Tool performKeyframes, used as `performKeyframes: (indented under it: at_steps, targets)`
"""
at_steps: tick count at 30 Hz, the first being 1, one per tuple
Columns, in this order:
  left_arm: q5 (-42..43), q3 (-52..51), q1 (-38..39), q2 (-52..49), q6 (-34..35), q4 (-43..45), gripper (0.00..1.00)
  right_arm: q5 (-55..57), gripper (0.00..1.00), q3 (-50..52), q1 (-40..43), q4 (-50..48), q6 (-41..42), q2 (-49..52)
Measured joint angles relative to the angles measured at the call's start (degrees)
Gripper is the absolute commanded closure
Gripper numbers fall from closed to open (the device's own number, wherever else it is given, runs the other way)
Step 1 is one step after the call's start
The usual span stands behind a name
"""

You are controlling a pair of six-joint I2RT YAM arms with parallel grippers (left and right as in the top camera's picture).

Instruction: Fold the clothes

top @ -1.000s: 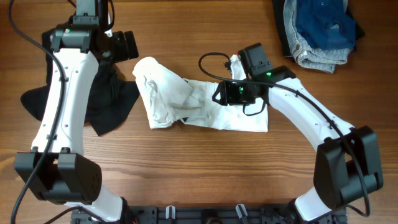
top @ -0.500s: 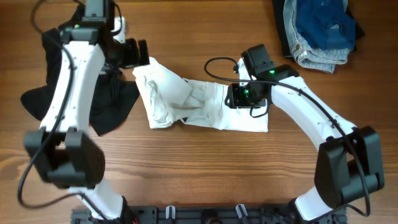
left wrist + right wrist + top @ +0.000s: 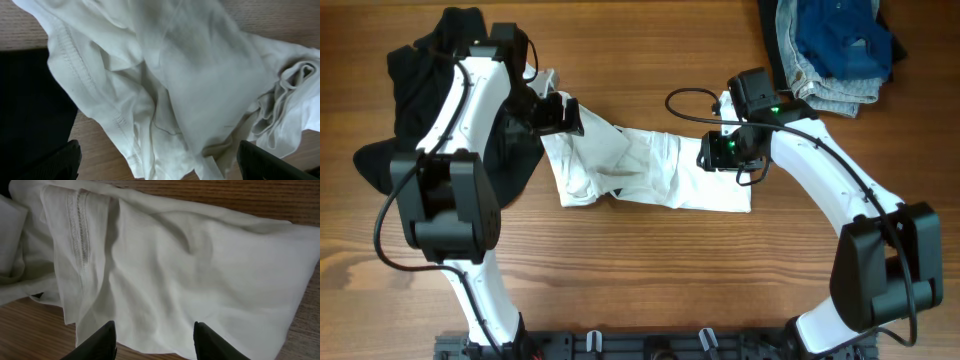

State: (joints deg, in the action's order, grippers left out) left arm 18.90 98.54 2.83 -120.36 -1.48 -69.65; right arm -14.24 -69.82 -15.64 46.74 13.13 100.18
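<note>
**Both grippers poised over the white T-shirt [image 3: 650, 175], holding nothing**
The shirt lies bunched mid-table, its left end touching the black garment [image 3: 375, 160]. Our left gripper [image 3: 558, 113] hangs over that end with fingers wide. Our right gripper [image 3: 152, 340], fingers partly apart, hovers over the right end. We judge this placing lets us take opposite ends and spread the shirt flat.
</note>
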Motion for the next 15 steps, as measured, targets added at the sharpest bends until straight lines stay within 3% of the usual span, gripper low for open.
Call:
performKeyframes:
  at_steps: [15]
  targets:
    - [1.18, -11.93, 0.00, -0.83, 0.00, 13.51, 0.00, 0.59, 0.47, 0.00, 0.00, -0.50, -0.02, 0.00]
